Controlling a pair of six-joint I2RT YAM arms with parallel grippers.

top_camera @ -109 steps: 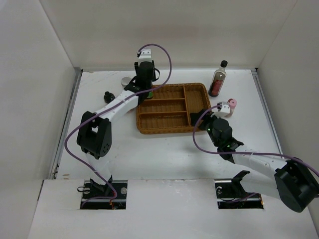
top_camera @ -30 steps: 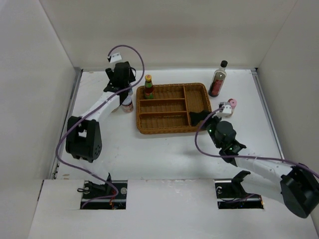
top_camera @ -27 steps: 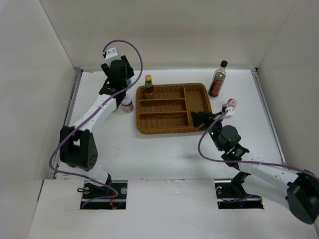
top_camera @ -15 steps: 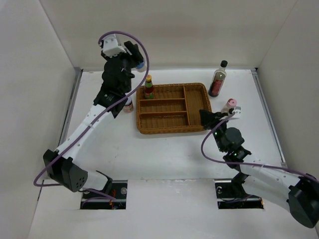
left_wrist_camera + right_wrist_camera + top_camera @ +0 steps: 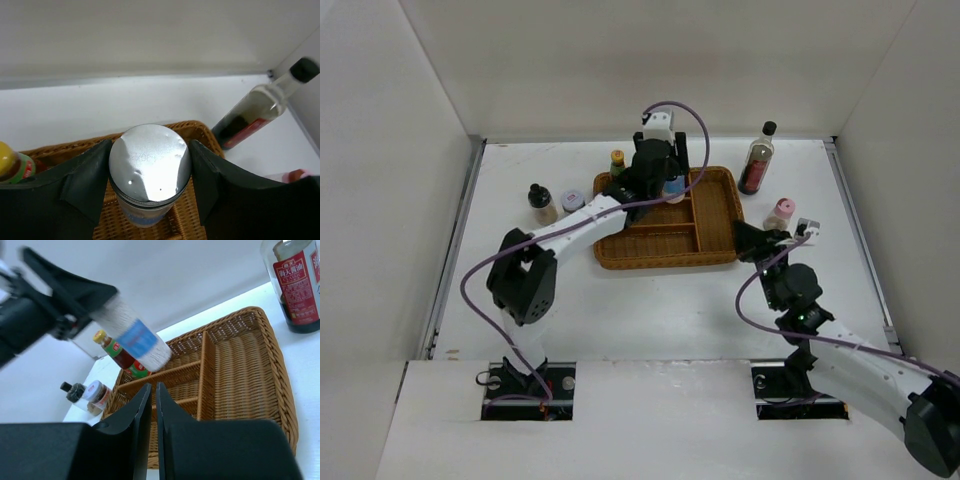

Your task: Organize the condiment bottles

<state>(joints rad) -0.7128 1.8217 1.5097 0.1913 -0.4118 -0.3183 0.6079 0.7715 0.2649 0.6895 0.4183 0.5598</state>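
Silver-lidded jar (image 5: 149, 165): clamped just below the lid by left gripper (image 5: 149, 202), suspended over wicker tray (image 5: 665, 258). Presumably rigid, smooth, fairly light; take hold on the body sides, firmly. Right gripper (image 5: 153, 405): fingers nearly together, holding nothing.

Robot lab test cell. Plain white panels (image 5: 380, 200) box the white table (image 5: 650, 310) at 9, 12 and 3 o'clock; two arms (image 5: 570, 225) with purple cables (image 5: 672, 103) bolted at 6 o'clock.
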